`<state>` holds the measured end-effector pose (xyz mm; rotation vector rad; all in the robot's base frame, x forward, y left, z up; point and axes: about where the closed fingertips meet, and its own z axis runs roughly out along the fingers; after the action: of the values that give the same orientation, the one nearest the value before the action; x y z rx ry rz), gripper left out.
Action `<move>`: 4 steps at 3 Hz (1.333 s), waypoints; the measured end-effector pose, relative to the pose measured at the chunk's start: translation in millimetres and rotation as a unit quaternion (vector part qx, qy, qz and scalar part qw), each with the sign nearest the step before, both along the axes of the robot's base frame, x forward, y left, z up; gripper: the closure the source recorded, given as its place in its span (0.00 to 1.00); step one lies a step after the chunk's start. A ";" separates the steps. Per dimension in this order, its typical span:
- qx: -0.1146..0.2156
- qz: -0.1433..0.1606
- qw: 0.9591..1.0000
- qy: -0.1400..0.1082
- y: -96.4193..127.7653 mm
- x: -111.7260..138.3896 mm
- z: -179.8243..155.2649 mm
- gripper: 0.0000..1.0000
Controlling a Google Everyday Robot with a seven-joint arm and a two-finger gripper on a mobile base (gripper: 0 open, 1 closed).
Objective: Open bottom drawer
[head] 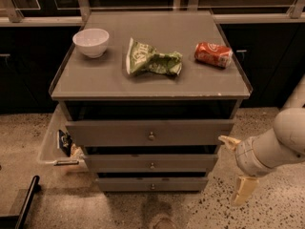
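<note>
The bottom drawer (128, 184) is the slimmest grey front of the cabinet, low near the floor, with a tiny round metal knob (152, 186) at its centre. Above it are the mid-sized drawer front (124, 163) and the tallest top front (114, 133). My gripper (230, 171) hangs to the right of the cabinet, level with the middle and bottom drawers. It touches nothing. Its two pale fingers (244, 191) are spread wide apart and hold nothing.
On the cabinet top (95, 80) lie a white bowl (91, 42), a crumpled green chip bag (151, 59) and a red soda can (213, 55). A clear bin (47, 142) with small items stands at the cabinet's left. A dark bar (26, 202) lies on the speckled floor at lower left.
</note>
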<state>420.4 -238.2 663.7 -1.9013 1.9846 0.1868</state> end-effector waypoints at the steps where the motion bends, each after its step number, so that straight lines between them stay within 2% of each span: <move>1: 0.041 0.018 0.999 -0.019 3.5 18.4 -38.7 0.00; 2: 0.092 0.048 0.994 -0.035 7.7 24.2 -81.2 0.00; 3: 0.092 0.048 0.994 -0.035 7.7 24.2 -81.2 0.00; 4: 0.092 0.057 0.994 -0.024 17.5 29.4 -102.9 0.00</move>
<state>449.8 -220.7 560.8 -1.8824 1.7649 0.3391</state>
